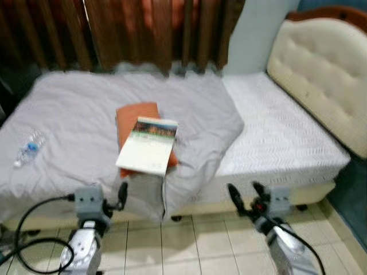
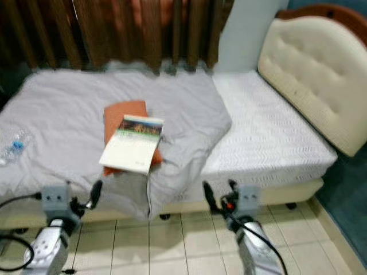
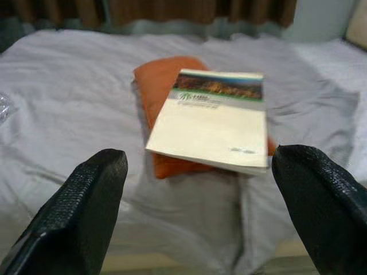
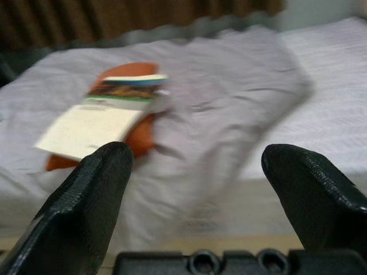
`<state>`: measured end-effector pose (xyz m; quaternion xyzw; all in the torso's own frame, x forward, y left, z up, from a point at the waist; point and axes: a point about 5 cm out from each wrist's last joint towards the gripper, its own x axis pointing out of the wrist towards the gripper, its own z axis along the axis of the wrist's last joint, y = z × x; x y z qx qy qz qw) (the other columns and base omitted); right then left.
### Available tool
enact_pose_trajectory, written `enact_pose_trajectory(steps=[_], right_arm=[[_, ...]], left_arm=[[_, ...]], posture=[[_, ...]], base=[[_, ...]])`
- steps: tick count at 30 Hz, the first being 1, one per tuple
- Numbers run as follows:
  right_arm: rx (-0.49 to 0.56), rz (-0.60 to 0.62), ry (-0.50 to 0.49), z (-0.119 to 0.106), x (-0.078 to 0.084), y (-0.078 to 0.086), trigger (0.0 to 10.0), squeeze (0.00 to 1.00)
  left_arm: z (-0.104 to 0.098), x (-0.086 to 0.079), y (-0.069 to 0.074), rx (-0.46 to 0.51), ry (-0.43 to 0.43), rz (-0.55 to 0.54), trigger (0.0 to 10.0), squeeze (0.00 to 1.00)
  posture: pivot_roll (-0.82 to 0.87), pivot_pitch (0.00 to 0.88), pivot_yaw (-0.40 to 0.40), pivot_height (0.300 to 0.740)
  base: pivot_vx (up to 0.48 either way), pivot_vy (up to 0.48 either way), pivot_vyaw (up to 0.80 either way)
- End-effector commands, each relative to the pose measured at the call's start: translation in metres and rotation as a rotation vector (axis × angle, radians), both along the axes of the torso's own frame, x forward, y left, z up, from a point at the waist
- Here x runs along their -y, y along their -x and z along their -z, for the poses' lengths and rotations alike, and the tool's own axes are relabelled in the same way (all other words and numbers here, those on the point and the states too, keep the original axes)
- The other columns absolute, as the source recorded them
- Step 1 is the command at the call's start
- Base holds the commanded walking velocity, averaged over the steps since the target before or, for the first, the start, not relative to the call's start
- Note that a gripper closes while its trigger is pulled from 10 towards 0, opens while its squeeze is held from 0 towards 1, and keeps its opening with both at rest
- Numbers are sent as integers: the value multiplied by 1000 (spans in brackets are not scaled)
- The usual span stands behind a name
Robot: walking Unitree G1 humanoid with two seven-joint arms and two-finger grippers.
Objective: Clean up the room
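A white paperback book with a green and brown top band lies on a flat orange cushion, in the middle of a rumpled grey blanket on the bed. A clear plastic bottle with a blue cap lies on the blanket at the far left. My left gripper hangs open just before the bed's front edge, below the book. To the right, my right gripper is open too, level with the mattress edge, with the book off to its left. Both hold nothing.
The bare white mattress runs right to a cream padded headboard. Brown curtains hang behind the bed. Pale floor tiles lie under my arms, and a black cable loops by the left arm.
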<state>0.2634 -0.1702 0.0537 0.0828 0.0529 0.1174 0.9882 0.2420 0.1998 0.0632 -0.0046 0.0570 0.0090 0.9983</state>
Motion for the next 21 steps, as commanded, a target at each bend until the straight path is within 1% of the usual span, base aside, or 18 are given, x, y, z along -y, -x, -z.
enact_pose_trajectory(steps=[1, 9, 11, 13, 16, 21], right_arm=[[-22, 17, 12, 3, 8, 2, 10000, 0], [-28, 6, 11, 4, 7, 2, 10000, 0], [-30, 0, 9, 4, 6, 1, 10000, 0], [-32, -2, 9, 4, 5, 1, 10000, 0], [-33, -5, 7, 4, 5, 1, 10000, 0], [-35, -13, -1, 4, 4, 0, 10000, 0]], left_arm=[[-1, 5, -2, 3, -6, 15, 10000, 0], [-1, 6, -3, 1, -6, 17, 10000, 0], [-2, 5, -3, 6, -25, 14, 10000, 0], [2, 4, -5, -21, -51, 5, 10000, 0], [2, 5, -6, -19, -41, 10, 10000, 0], [1, 8, -9, -19, -23, 18, 10000, 0]], posture=[[39, 0, -19, 740], [39, 0, -17, 740], [37, 0, -16, 740], [37, 0, -16, 740], [35, 0, -16, 740], [29, 0, -16, 740]], base=[[412, 244, 0], [412, 244, 0], [412, 244, 0], [0, 0, 0], [0, 0, 0], [0, 480, 0]])
